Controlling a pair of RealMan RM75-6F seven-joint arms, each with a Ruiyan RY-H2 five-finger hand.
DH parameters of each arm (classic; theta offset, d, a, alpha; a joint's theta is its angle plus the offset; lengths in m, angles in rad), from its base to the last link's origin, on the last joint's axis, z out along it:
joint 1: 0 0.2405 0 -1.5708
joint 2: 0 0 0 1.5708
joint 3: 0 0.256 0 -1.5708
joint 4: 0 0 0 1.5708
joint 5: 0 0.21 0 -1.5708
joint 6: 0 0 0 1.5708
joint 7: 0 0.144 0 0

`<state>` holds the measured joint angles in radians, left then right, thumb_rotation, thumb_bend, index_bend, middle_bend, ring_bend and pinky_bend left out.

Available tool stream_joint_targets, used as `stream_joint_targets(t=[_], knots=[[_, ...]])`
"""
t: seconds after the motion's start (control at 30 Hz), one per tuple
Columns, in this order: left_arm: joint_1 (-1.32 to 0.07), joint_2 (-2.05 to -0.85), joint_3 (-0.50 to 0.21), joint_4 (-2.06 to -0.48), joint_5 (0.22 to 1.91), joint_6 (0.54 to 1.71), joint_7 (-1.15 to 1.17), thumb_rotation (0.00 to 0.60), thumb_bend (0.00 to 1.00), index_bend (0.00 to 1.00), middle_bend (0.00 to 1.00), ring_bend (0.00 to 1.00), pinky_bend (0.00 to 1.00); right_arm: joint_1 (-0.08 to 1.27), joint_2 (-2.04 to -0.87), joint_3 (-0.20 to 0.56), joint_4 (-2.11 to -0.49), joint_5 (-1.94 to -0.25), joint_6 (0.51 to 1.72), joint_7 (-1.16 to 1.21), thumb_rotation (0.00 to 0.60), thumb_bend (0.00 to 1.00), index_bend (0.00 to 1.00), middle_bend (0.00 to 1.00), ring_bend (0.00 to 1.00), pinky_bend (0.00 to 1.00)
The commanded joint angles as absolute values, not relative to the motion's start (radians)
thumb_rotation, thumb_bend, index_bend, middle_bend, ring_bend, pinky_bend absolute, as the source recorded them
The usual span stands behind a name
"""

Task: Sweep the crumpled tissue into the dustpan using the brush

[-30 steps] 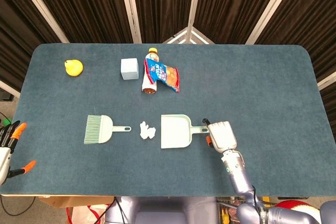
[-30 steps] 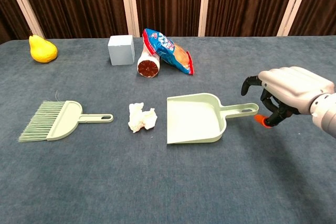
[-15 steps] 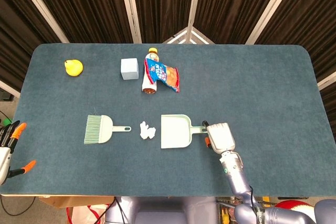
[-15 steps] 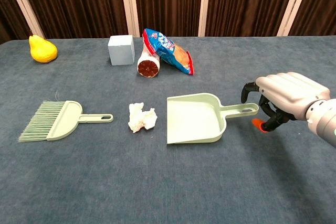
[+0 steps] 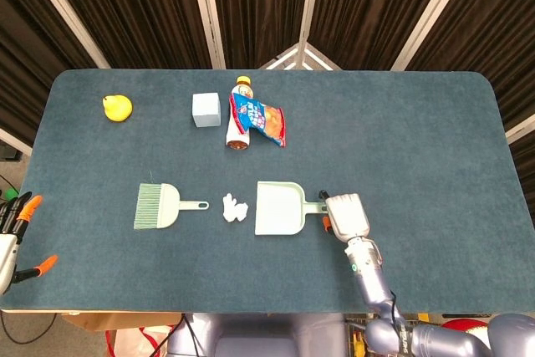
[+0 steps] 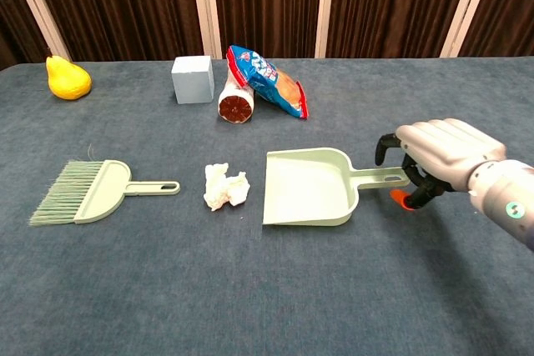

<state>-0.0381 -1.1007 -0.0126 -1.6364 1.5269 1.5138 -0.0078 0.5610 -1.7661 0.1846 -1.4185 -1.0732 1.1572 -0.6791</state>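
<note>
Tissue (image 6: pixel 225 187) sits crumpled mid-surface between my brush (image 6: pixel 83 191) and dustpan (image 6: pixel 307 188), with bare surface (image 5: pixel 435 140) on every side. My right robot hand (image 6: pixel 434 158) curls over the dustpan handle; I cannot tell if it grips. Left robot hand (image 5: pixel 12 236) hangs apart off the edge. Snack bag (image 6: pixel 265 70) lettering is unreadable.

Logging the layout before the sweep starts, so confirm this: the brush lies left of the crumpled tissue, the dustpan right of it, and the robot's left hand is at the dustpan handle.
One detail is wrong: the right hand, not the left, is at the handle of the dustpan. The chest view shows it. The brush does lie left of the crumpled tissue, with the dustpan on its right.
</note>
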Motion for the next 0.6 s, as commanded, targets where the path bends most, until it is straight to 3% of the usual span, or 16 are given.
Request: stream_joint_targets(t=[0.03, 0.27, 0.5, 0.6], knots=[[-0.039, -1.1, -0.013, -1.637, 1.525, 1.512, -0.008, 0.6, 0.0, 0.0, 0.0, 0.0, 0.03, 0.568, -1.78, 0.189, -1.407, -1.075, 1.158, -0.671, 0.6, 0.39, 0.35, 0.83, 0.85, 0.85], [-0.041, -1.1, -0.013, -1.637, 1.524, 1.509, -0.008, 0.6, 0.0, 0.0, 0.0, 0.0, 0.03, 0.572, -1.798, 0.184, -1.401, -1.065, 1.161, -0.681, 0.6, 0.43, 0.42, 0.83, 0.85, 0.85], [-0.041, -1.098, -0.013, -1.638, 1.522, 1.508, -0.013, 0.6, 0.0, 0.0, 0.0, 0.0, 0.03, 0.571, -1.811, 0.18, -1.396, -1.066, 1.171, -0.678, 0.6, 0.53, 0.63, 0.83, 0.85, 0.85], [-0.041, -1.099, -0.013, -1.638, 1.522, 1.508, -0.013, 0.6, 0.0, 0.0, 0.0, 0.0, 0.03, 0.57, -1.81, 0.178, -1.398, -1.071, 1.179, -0.679, 0.6, 0.53, 0.66, 0.83, 0.84, 0.85]])
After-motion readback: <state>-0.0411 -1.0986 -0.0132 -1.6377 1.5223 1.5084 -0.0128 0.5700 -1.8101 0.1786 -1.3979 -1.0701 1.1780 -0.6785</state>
